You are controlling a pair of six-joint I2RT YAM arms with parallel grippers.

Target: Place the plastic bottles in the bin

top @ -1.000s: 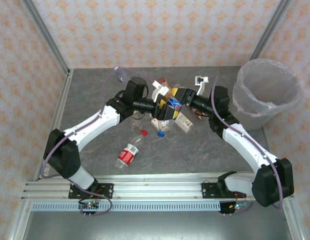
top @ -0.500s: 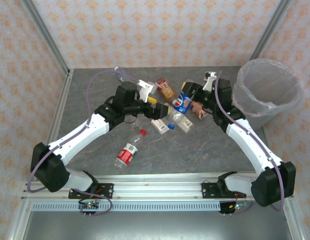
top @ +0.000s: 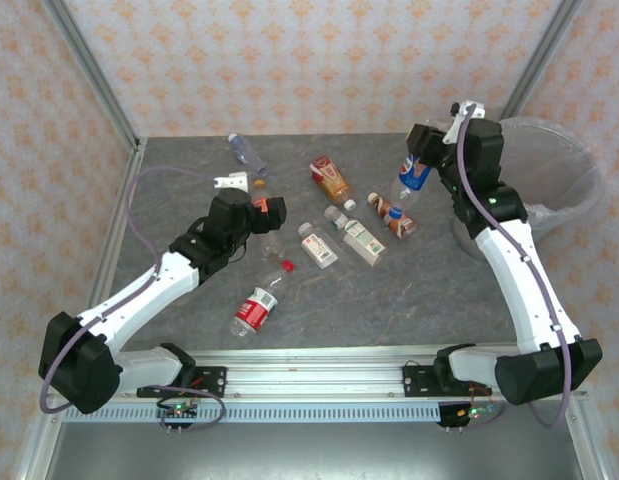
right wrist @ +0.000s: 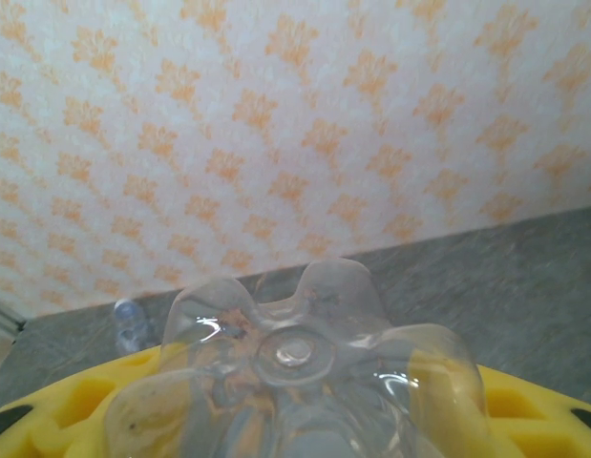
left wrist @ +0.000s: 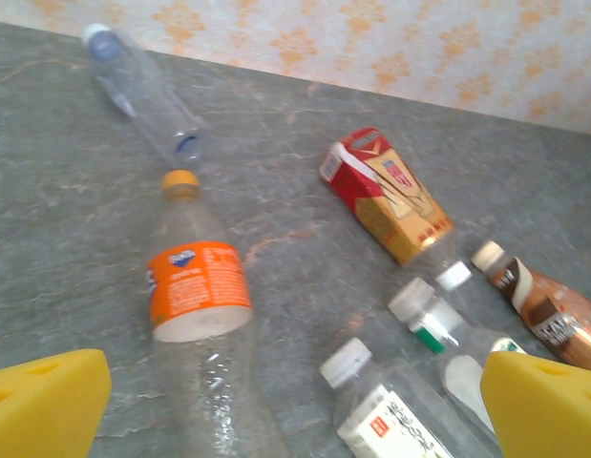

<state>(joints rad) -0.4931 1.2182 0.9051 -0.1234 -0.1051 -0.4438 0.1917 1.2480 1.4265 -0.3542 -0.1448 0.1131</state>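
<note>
My right gripper (top: 417, 160) is shut on a clear bottle with a blue label (top: 412, 179), held in the air just left of the whitish bin (top: 567, 205). Its clear base (right wrist: 297, 358) sits between my yellow pads (right wrist: 71, 405). My left gripper (top: 270, 211) stands open above the orange-labelled bottle (left wrist: 193, 288), with nothing between its fingers (left wrist: 47, 401). On the table lie a red-gold bottle (top: 332, 180), a brown one (top: 397, 217), a white-green one (top: 362, 239), a white-labelled one (top: 317, 246), a red-labelled one (top: 254, 308) and a blue-capped clear one (top: 245, 152).
The red-labelled bottle has a red cap (top: 278, 273). Patterned walls and metal posts close in the grey table (top: 429, 300) on three sides. The bin stands in the far right corner.
My right arm has lifted the blue-labelled bottle from the middle up and right, towards the bin. The left arm has drawn back to the left, open, over the orange-labelled bottle.
</note>
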